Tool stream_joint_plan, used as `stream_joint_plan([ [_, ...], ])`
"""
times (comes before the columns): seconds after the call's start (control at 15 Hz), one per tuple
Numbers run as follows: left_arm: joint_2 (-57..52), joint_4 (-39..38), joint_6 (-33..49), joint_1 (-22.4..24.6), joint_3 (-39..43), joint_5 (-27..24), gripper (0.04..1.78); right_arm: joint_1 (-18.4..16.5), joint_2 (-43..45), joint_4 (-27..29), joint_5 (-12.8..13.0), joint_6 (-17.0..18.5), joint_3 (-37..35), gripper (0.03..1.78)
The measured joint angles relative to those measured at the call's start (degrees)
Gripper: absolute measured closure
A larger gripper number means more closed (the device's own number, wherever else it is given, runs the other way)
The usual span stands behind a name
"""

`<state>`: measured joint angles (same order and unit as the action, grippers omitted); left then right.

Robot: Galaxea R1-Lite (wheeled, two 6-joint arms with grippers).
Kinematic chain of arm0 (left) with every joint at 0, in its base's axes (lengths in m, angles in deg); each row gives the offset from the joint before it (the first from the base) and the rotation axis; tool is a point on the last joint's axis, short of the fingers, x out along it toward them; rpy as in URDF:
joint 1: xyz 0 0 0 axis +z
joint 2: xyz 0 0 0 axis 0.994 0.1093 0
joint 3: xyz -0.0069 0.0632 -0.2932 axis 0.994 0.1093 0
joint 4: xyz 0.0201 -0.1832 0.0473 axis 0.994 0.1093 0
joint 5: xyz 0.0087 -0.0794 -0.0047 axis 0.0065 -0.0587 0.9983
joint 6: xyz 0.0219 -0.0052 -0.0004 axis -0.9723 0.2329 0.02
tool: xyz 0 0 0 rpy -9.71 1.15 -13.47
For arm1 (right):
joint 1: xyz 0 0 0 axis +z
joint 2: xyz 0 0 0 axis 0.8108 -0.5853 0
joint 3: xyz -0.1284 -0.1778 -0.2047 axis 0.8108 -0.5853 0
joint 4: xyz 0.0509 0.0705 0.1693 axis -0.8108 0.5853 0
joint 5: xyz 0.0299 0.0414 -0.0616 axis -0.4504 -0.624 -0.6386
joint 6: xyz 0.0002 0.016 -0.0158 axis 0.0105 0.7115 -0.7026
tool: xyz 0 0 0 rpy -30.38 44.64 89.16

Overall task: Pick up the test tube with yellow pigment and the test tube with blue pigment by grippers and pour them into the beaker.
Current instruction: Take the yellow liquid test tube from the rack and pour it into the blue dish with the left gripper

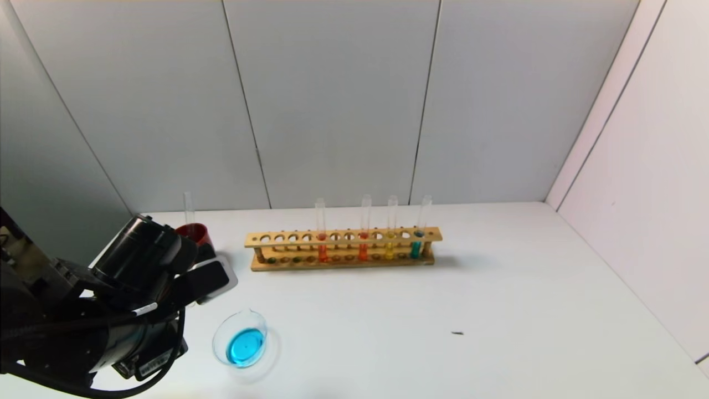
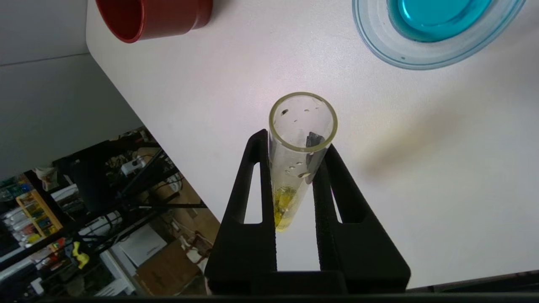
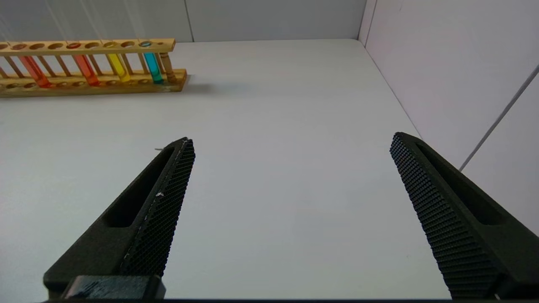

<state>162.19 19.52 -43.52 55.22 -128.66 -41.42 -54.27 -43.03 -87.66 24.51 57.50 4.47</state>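
Note:
My left gripper (image 2: 294, 145) is shut on a test tube (image 2: 301, 139) with a little yellow pigment at its base and droplets on its wall. The tube's open mouth points up toward the wrist camera, over bare table between the red cup and the beaker. The beaker (image 2: 433, 46) holds blue liquid and also shows in the head view (image 1: 241, 343). In that view the left arm (image 1: 138, 266) hides the held tube. Another yellow tube (image 1: 391, 244) and a blue tube (image 1: 416, 244) stand in the rack. My right gripper (image 3: 292, 139) is open and empty above the table.
The wooden rack (image 1: 340, 260) stands at mid table with two orange-red tubes (image 1: 322, 249); it also shows in the right wrist view (image 3: 92, 80). A dark red cup (image 1: 195, 233) holding a clear tube (image 1: 189, 208) stands behind the left arm. The table edge (image 2: 139, 113) is close to the left gripper.

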Motion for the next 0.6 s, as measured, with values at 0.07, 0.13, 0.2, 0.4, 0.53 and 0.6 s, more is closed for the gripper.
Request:
stream_joint_plan([
  [0.07, 0.6, 0.4, -1.8, 0.0, 0.3, 0.0, 1.51, 0.0, 0.0, 0.0, 0.0, 0.0, 0.0, 0.11],
  [0.13, 1.3, 1.4, -3.3, 0.0, 0.4, 0.0, 1.51, 0.0, 0.0, 0.0, 0.0, 0.0, 0.0, 0.11],
  [0.2, 2.2, 2.6, -4.0, 0.0, 0.5, 0.2, 1.51, 0.0, 0.0, 0.0, 0.0, 0.0, 0.0, 0.11],
  [0.4, 5.0, 6.2, -5.1, -0.3, 0.3, 0.7, 1.51, 0.0, 0.0, 0.0, 0.0, 0.0, 0.0, 0.11],
  [0.53, 6.6, 7.4, -5.9, -0.5, -0.2, 0.8, 1.51, 0.0, 0.0, 0.0, 0.0, 0.0, 0.0, 0.11],
  [0.6, 7.4, 7.8, -7.0, -0.5, -0.7, 0.9, 1.51, 0.0, 0.0, 0.0, 0.0, 0.0, 0.0, 0.11],
])
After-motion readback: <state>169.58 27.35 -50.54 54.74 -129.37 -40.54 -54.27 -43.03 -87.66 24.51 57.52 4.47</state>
